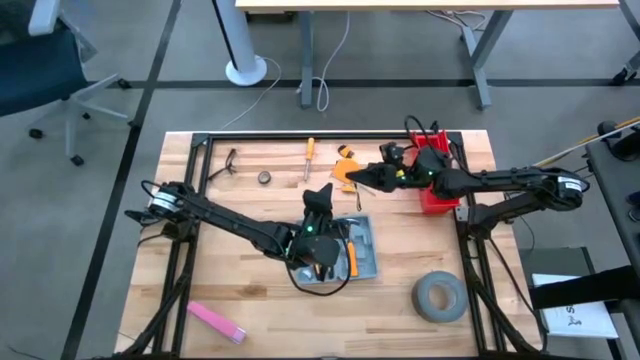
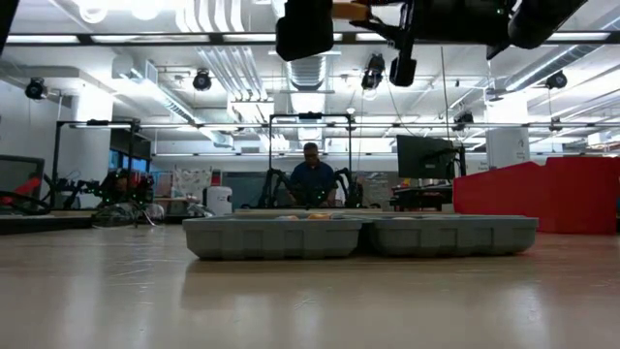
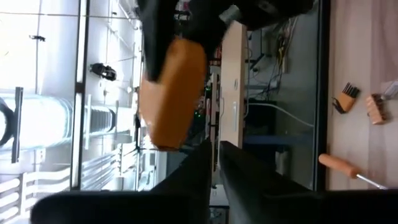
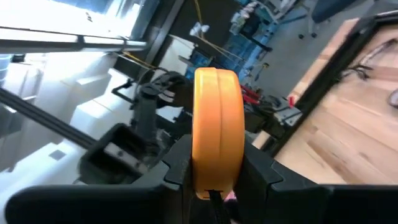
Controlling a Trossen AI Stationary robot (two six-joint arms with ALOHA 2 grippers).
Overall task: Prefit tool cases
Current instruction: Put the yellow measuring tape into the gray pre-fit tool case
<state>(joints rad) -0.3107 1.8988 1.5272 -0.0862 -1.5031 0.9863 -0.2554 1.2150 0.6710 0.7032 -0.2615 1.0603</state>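
One tool case point(image 1: 345, 252) (open) under left pincer point(image 1: 318, 199); one tape roll point(image 1: 438, 297)

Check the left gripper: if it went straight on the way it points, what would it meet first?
Most likely the orange object clamped in the right gripper. It sits just ahead of the left gripper in that wrist view. Depth is unclear, so it might pass beside it.

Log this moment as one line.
right pincer: shut on orange tool | left pincer: shut, empty | tool case: open on table
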